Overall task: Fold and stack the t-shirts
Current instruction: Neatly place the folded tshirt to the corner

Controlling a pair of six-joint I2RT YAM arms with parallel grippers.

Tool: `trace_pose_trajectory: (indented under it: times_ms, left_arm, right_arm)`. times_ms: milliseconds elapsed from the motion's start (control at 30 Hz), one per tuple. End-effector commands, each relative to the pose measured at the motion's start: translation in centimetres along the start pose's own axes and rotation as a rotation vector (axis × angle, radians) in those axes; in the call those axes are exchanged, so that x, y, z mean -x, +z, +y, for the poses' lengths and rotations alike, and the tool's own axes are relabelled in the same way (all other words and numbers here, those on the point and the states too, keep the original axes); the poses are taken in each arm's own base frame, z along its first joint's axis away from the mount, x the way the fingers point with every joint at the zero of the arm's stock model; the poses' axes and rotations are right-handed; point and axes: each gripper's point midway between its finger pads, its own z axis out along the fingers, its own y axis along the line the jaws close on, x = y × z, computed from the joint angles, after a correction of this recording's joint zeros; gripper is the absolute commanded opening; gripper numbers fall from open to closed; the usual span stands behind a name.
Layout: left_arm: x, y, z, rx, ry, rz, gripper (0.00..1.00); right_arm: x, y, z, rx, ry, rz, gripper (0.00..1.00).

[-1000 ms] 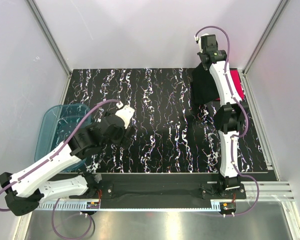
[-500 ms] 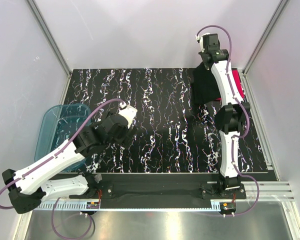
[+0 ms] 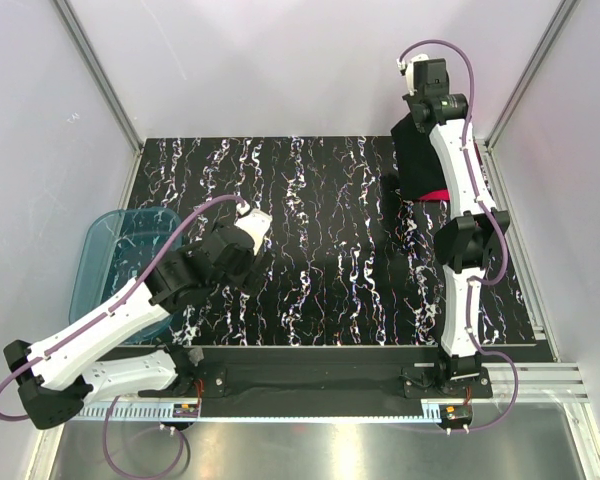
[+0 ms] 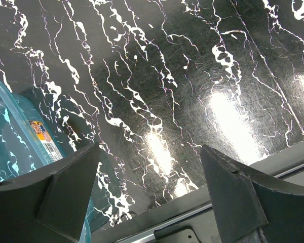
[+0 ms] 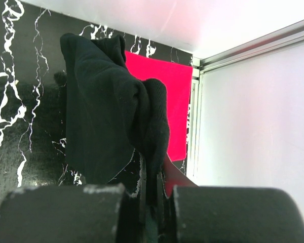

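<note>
Jaws of right gripper (image 5: 150, 200) clench black shirt (image 5: 101, 101), pink shirt (image 5: 168, 96) clearest by wrist; left gripper (image 4: 149, 149) gapes.

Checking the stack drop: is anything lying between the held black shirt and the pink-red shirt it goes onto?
Nothing visible does. The right gripper is shut on the black shirt, which hangs partly over the pink-red shirt, whose visible part is bare.

Right gripper (image 5: 148, 195) clamped, left gripper (image 4: 151, 149) spread

White walls (image 3: 280, 60), blk marbled tabletop (image 3: 320, 250), glare spots (image 4: 228, 114).
</note>
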Motion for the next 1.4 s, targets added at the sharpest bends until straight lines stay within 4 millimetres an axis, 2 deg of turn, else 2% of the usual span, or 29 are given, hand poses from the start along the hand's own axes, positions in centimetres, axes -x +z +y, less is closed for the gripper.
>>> trace_pose_trajectory:
  times_ms: [0, 100, 333, 500, 700, 933, 1233, 1367]
  left_arm:
    - [1.9, -0.9, 0.0, -0.021, -0.041, -0.068, 0.86]
    - [1.8, -0.9, 0.1, -0.019, -0.040, -0.063, 0.86]
    - [1.6, -0.7, 0.2, -0.011, -0.040, -0.053, 0.86]
    - [1.7, -0.6, 0.3, -0.004, -0.032, -0.048, 0.86]
    - [1.6, -0.4, 0.5, 0.009, -0.032, -0.037, 0.87]
    - [1.8, 0.0, 0.6, 0.015, -0.031, -0.027, 0.87]
    - [1.7, 0.5, 0.8, 0.031, -0.029, -0.007, 0.87]
    - [1.8, 0.7, 0.6, 0.029, -0.026, 0.001, 0.87]
  right_arm:
    - [2.7, -2.8, -2.7, -0.050, 0.024, -0.097, 0.00]
    - [2.2, -2.1, -2.4, -0.047, 0.008, -0.081, 0.00]
    - [2.1, -1.5, -3.7, -0.072, 0.022, -0.086, 0.00]
    - [1.4, -0.6, -3.8, -0.064, 0.019, -0.072, 0.00]
    - [0.7, 1.2, -4.0, -0.051, 0.030, -0.063, 0.00]
    - [-0.1, 3.4, -3.0, -0.021, 0.030, -0.049, 0.00]
    - [-0.8, 5.6, -3.5, -0.036, 0.050, -0.044, 0.00]
    - [-0.5, 6.2, -3.8, -0.036, 0.056, -0.066, 0.00]
